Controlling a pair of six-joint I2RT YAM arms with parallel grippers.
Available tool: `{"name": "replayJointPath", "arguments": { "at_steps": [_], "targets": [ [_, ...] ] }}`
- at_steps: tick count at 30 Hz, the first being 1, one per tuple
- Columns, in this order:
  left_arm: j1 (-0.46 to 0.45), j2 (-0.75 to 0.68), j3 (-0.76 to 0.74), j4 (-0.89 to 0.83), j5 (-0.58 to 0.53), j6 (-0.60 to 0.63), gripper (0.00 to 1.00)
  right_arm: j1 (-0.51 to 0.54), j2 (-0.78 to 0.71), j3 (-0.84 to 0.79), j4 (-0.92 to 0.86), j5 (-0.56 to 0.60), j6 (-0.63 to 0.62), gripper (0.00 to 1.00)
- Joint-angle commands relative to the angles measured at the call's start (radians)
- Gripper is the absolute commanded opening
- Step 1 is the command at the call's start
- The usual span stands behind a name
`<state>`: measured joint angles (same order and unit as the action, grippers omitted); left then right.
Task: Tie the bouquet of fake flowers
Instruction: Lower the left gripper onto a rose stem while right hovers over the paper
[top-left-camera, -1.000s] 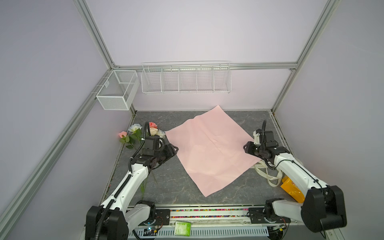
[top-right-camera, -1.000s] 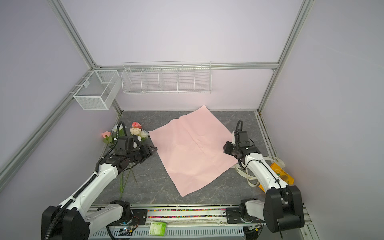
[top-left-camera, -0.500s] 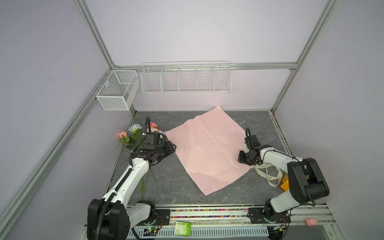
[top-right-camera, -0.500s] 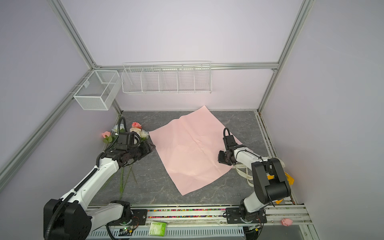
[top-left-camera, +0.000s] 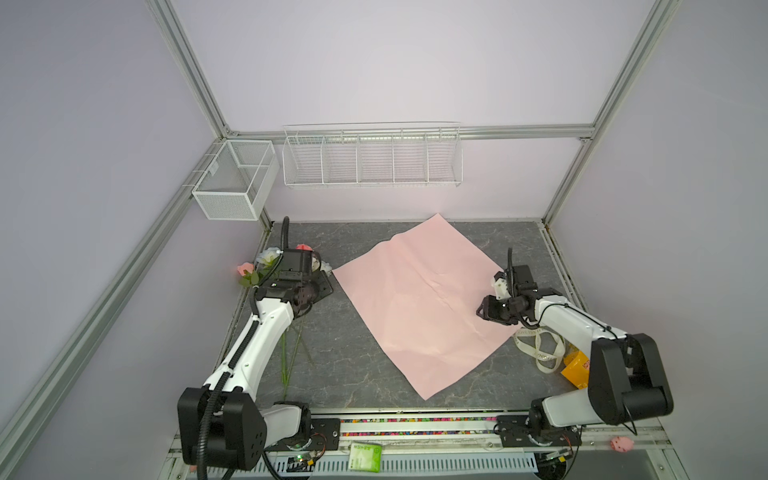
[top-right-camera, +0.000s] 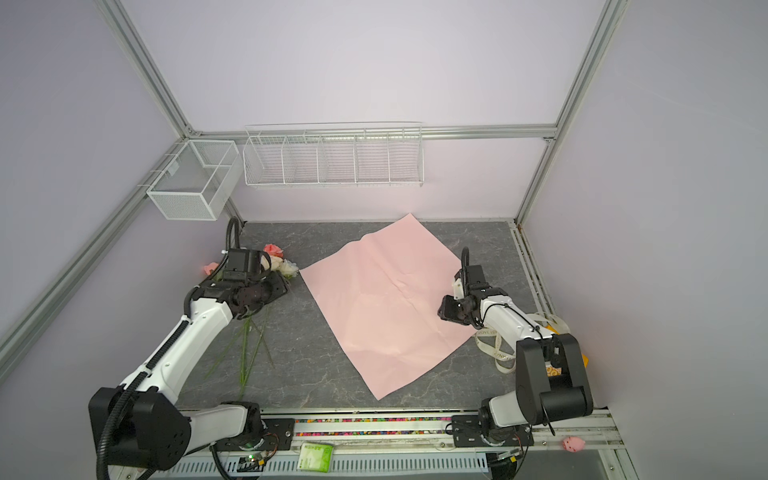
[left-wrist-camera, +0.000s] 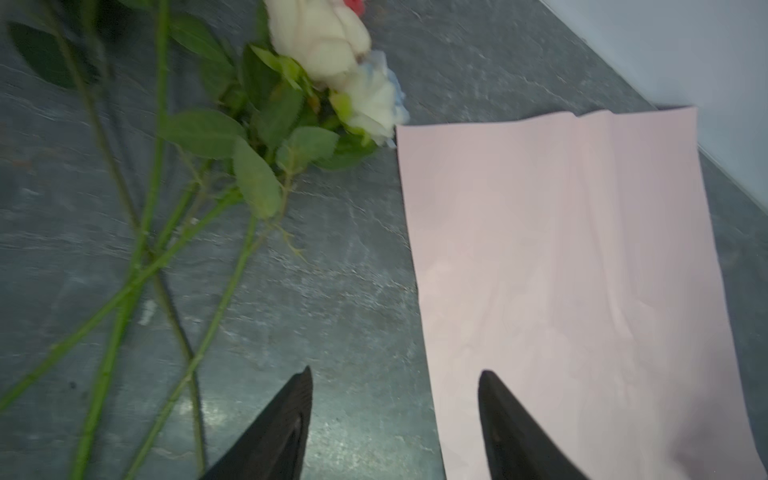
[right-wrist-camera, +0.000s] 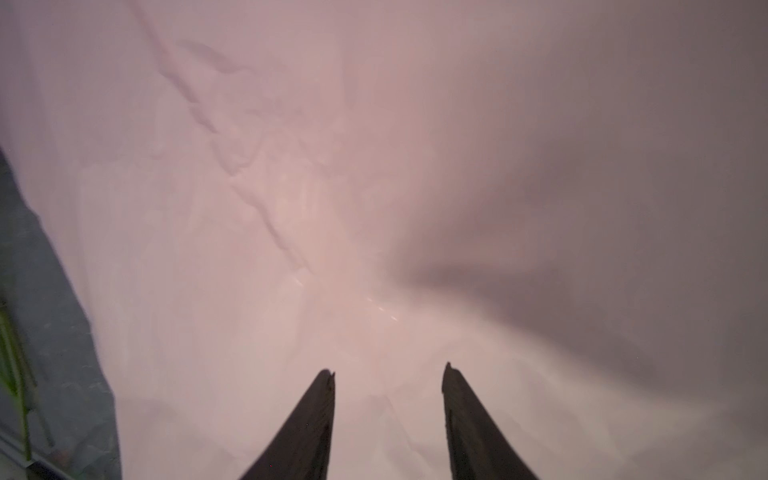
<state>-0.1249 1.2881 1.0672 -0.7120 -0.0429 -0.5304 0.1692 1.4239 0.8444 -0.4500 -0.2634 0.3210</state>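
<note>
A grey stone-patterned table (top-left-camera: 332, 365) holds a pink paper sheet (top-left-camera: 415, 299), lying flat in the middle and turned like a diamond. Its far corner reaches the back wall (top-left-camera: 374, 83), and its near corner points at the front rail (top-left-camera: 415, 419).

The bouquet of fake flowers (left-wrist-camera: 266, 120) lies loose along the table's left side. Its blooms are towards the back, just beside the sheet's left corner, and its long green stems fan out towards the front.

The left gripper (left-wrist-camera: 395, 370) hovers low near the blooms with its jaws apart and empty. One finger is over bare table and the other over the sheet's left edge. The right gripper (right-wrist-camera: 389, 369) hangs over the right part of the sheet, jaws apart and gripping nothing.

A cream ribbon (top-left-camera: 540, 349) lies just past the sheet's right edge, partly hidden by the right arm (top-left-camera: 573, 328). Bare table lies open between the stems and the sheet, and along the front.
</note>
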Motion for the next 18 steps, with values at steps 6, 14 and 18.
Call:
{"name": "replayJointPath", "arguments": {
  "at_steps": [6,14,18],
  "targets": [
    [0.104,0.224,0.083,-0.156,-0.143,0.156,0.52,0.097,-0.006,0.139,0.056,-0.210,-0.028,0.52],
    [0.140,0.477,0.191,-0.227,-0.092,0.223,0.45,0.166,0.049,0.159,0.102,-0.231,0.009,0.53],
    [0.142,0.551,0.225,-0.241,-0.084,0.233,0.41,0.178,0.069,0.162,0.109,-0.225,0.018,0.53]
  ]
}}
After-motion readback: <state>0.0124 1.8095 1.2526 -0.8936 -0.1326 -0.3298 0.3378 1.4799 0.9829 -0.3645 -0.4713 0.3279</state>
